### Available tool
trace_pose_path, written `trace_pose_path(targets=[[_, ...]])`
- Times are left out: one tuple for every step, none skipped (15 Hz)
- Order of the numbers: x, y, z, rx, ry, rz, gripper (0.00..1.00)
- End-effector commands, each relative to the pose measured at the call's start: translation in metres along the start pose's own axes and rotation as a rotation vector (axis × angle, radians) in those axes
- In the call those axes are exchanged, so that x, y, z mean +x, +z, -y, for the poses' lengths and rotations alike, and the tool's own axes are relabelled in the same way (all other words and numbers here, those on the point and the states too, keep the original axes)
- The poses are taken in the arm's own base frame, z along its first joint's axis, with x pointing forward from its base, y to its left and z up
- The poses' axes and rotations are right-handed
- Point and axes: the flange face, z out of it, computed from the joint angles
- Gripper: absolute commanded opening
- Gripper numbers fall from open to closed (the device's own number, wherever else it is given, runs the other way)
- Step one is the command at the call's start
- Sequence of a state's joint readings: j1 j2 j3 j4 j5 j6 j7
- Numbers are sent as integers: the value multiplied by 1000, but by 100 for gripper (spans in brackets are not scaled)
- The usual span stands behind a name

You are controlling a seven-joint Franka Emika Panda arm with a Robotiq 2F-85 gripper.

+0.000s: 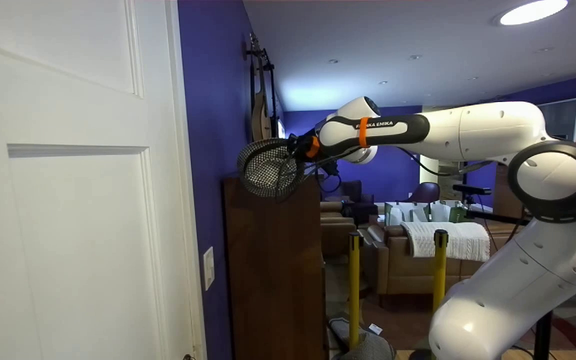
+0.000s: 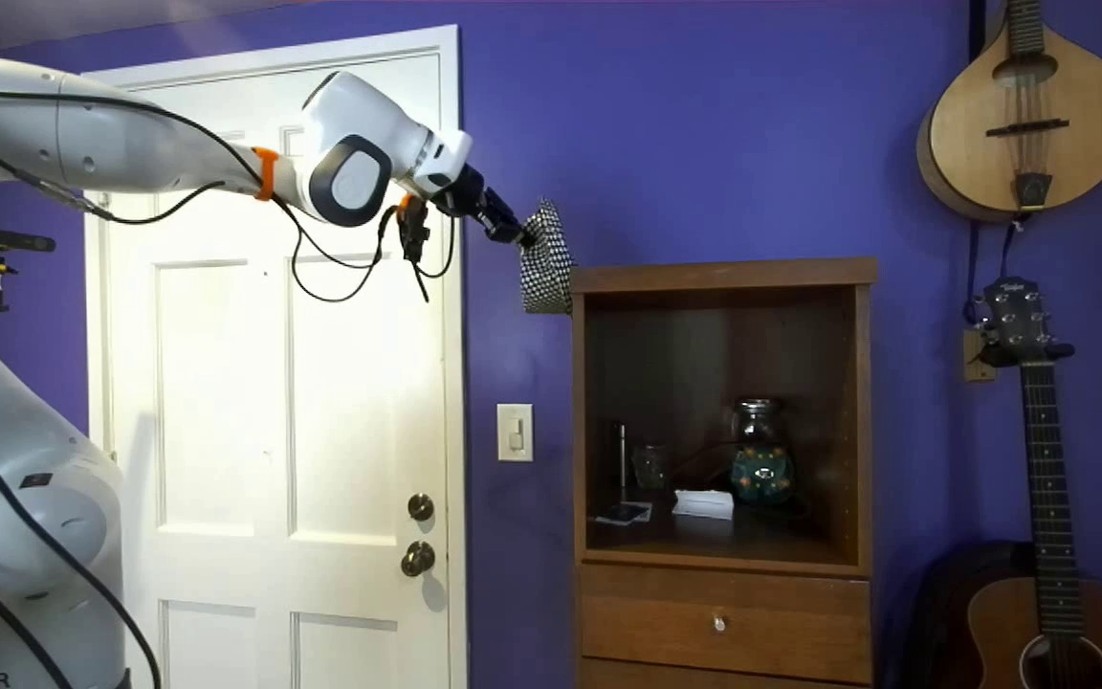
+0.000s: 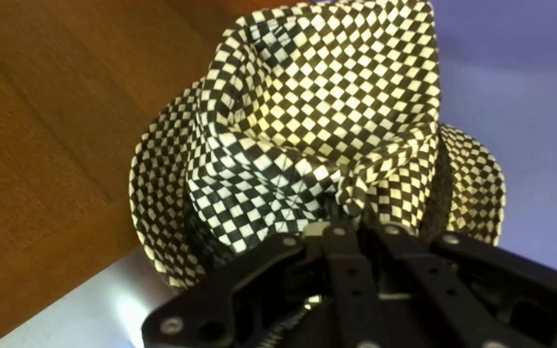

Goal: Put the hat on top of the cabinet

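The hat, a black-and-white checkered weave that looks grey from afar, hangs tilted on its side in both exterior views (image 1: 263,172) (image 2: 546,268). It fills the middle of the wrist view (image 3: 341,92). My gripper (image 2: 518,235) is shut on a fold of the hat's crown, as the wrist view shows at its fingers (image 3: 355,212). The brown wooden cabinet (image 2: 723,276) has a flat top; its plain side shows in an exterior view (image 1: 273,270). The hat is beside the cabinet's upper corner, partly above top level. I cannot tell whether they touch. The cabinet's top surface is hidden.
A white door (image 2: 264,383) and a light switch (image 2: 515,433) are beside the cabinet. A mandolin-like instrument (image 2: 1029,124) and a guitar (image 2: 1048,478) hang or stand on the far side. A jar (image 2: 760,469) stands inside the open shelf. Loose cables hang below the wrist.
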State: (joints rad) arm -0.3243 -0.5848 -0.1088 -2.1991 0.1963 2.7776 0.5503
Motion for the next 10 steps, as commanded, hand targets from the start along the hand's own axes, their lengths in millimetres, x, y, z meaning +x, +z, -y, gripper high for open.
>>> trace_pose_path(targets=[[27,17,2,22,172,-84,2],[31,21,-1,19,218,-102,2],[35,24,-3,15,262,-117,2],[39,28,-7,6,305,-136,2],[44,31,-11,-5,349,-152,2],[46,34,-15,-8,393,-172,2],[32,27,-13,-10,310,-117,2],[33,29,-15,-16,318,-122,7],[33,30,-15,-15,316,-118,7],[32,30,-14,-13,315,-116,7]])
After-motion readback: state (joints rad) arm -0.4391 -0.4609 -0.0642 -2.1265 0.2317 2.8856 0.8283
